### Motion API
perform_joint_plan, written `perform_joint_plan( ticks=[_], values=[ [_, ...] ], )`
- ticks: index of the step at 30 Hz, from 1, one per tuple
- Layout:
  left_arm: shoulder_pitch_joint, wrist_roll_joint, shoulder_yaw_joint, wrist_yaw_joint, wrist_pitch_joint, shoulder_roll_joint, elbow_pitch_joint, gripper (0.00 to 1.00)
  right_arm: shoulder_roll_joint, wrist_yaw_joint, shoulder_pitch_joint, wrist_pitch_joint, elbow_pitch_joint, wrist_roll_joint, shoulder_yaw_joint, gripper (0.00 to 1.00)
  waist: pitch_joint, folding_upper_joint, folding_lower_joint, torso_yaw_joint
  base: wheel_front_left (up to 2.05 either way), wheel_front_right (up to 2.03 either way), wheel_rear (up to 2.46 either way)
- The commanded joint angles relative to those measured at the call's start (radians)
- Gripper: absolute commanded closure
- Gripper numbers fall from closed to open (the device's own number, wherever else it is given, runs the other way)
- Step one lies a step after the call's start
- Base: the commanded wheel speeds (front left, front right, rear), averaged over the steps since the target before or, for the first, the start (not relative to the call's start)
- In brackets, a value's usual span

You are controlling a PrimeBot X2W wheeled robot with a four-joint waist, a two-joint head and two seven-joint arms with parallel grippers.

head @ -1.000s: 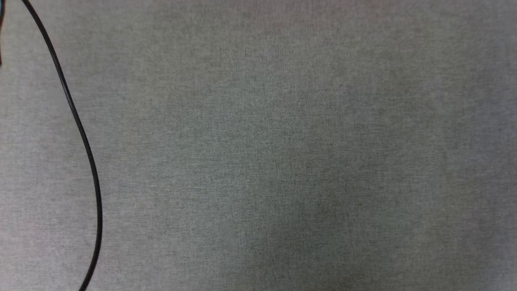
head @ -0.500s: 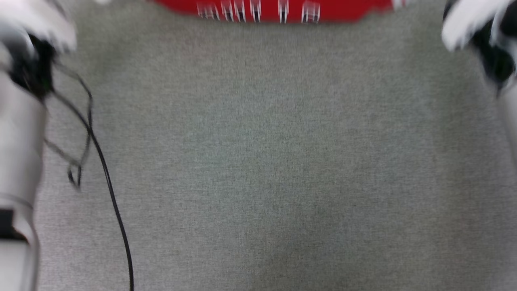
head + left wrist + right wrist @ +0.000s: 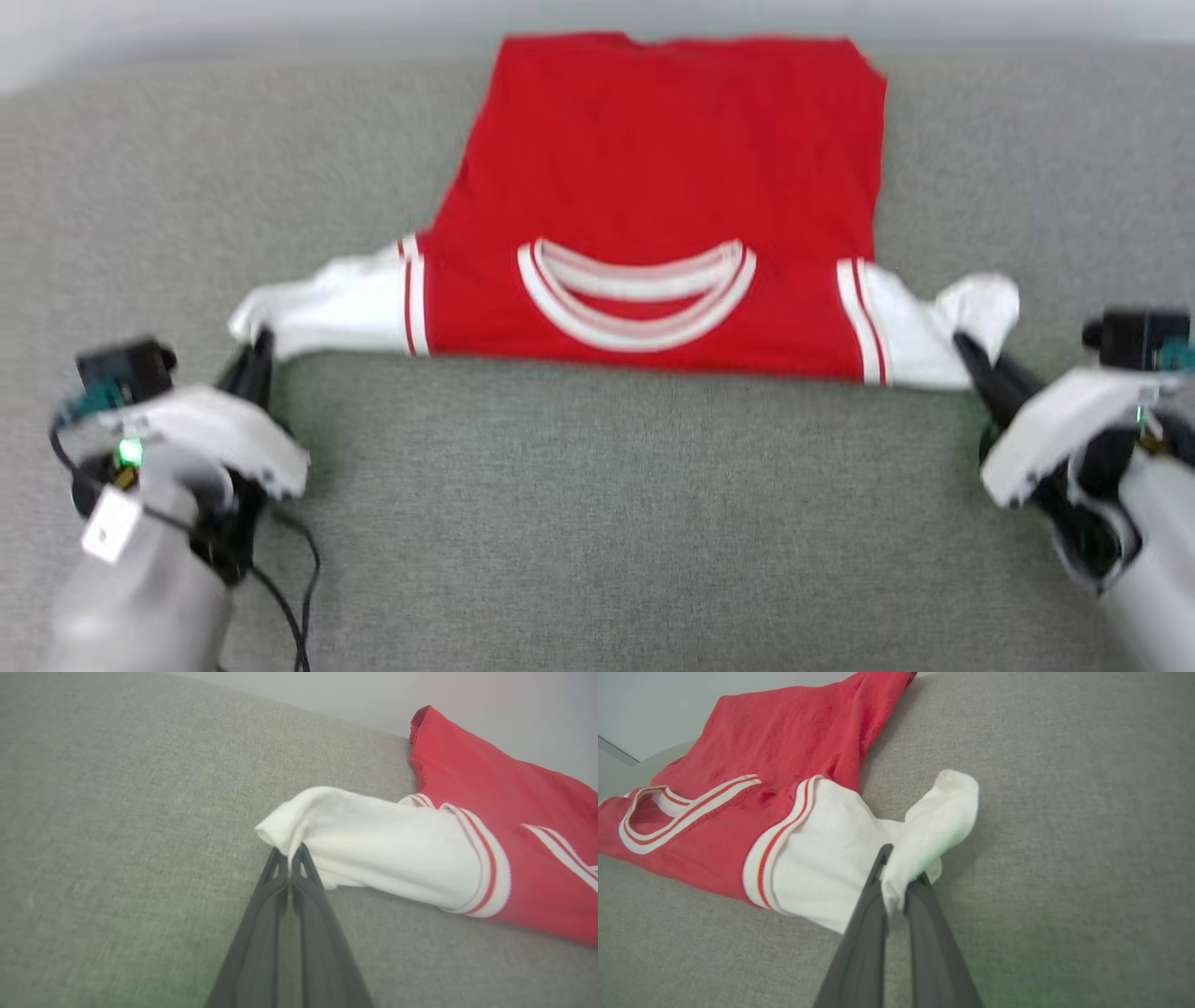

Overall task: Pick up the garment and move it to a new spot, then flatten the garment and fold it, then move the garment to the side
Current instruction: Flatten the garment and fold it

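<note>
The garment [image 3: 653, 159] is spread flat on the grey fabric-covered surface [image 3: 597, 523], toward its far edge and about midway between its left and right sides. The hem is laid along the far edge, and the striped collar [image 3: 635, 294] is turned toward the near edge. A plain red panel faces up.

The white sleeve on the left [image 3: 327, 303] is drawn out sideways, and its bunched tip is pinched by the left claw [image 3: 257, 350]. In the left wrist view the two dark fingers are pressed together, with a fold of white cloth caught at their tips.

The white sleeve on the right [image 3: 910, 322] is likewise pulled outward and is pinched by the right claw [image 3: 966, 350]. In the right wrist view a lump of white fabric is seen clamped between the fingers and standing up above them.

A black cable [image 3: 299, 579] is seen trailing beside the left forearm at the near left corner.
</note>
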Motion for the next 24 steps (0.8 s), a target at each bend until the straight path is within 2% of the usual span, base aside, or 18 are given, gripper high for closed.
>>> perform_joint_plan(
  ticks=[1,11,15,22,23,24],
  values=[
    [0.072,0.003,0.009,0.015,-0.005,0.002,-0.026,1.0,-0.013,-0.002,0.071,-0.015,-0.012,0.012,-0.013,1.0,-0.071,0.0,0.0003,0.008,0.0,0.0,0.0],
    [0.436,-0.019,0.026,0.102,-0.007,0.013,-0.211,1.0,0.014,-0.002,0.42,-0.021,-0.099,-0.013,-0.094,1.0,-0.242,0.0,0.0003,0.027,0.0,0.0,0.0],
    [0.564,-0.044,0.046,0.153,0.004,0.026,-0.286,1.0,0.036,-0.002,0.553,0.006,-0.137,-0.069,-0.147,1.0,-0.285,0.0,0.0003,0.034,0.0,0.0,0.0],
    [0.717,-0.046,0.047,0.235,0.015,0.041,-0.453,1.0,0.115,-0.002,0.737,0.066,-0.227,-0.194,-0.275,1.0,-0.304,0.0,0.0003,0.05,0.0,0.0,0.0],
    [0.732,-0.042,0.045,0.246,0.018,0.042,-0.476,1.0,0.129,-0.002,0.756,0.077,-0.239,-0.213,-0.291,0.92,-0.304,0.0,0.0003,0.053,0.0,0.0,0.0],
    [0.76,-0.038,0.038,0.275,0.034,0.046,-0.54,1.0,0.168,-0.002,0.785,0.098,-0.277,-0.257,-0.338,0.6,-0.299,0.0,0.0003,0.063,0.0,0.0,0.0]
  ],
)
